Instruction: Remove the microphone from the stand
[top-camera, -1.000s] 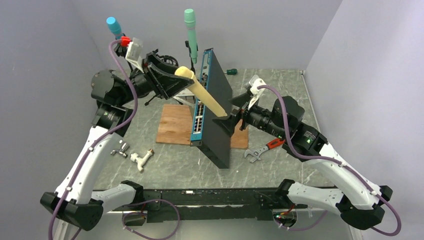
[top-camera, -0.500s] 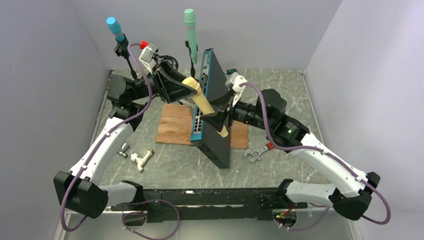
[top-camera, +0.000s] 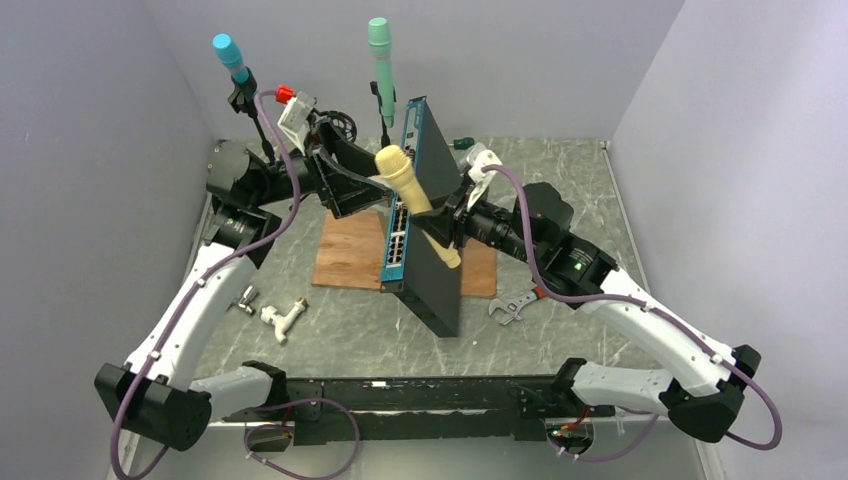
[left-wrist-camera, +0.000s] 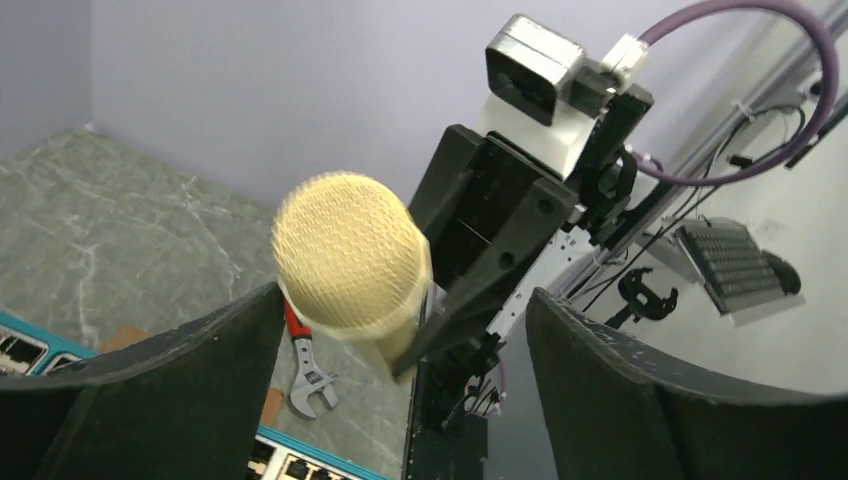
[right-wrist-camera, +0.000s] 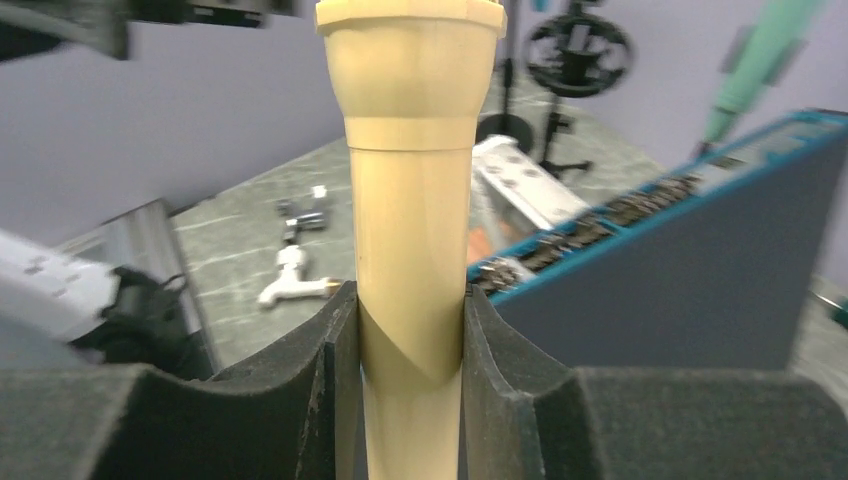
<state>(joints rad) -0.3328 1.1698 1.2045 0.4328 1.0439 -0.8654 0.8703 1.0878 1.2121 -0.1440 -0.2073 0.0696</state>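
Note:
A yellow microphone (top-camera: 409, 193) hangs tilted in the air above the table's middle, head up and to the left. My right gripper (top-camera: 441, 226) is shut on its handle (right-wrist-camera: 410, 200), both pads pressed against it. My left gripper (top-camera: 366, 186) stands open around the mesh head (left-wrist-camera: 345, 255), with a gap on only one side. A black stand with an empty round clip (top-camera: 343, 124) rises at the back. A blue microphone (top-camera: 228, 50) and a green one (top-camera: 380, 46) sit on their own stands there.
A black network switch (top-camera: 432, 240) with a blue port face stands on edge on a wooden board (top-camera: 348, 252). A red-handled wrench (top-camera: 520, 300) lies to the right. A white pipe fitting (top-camera: 283, 318) and a metal part (top-camera: 243, 299) lie left. A green screwdriver (top-camera: 462, 143) lies at the back.
My right gripper has come in from the right and shut on the microphone's handle. My left gripper has opened off the head and drawn back slightly.

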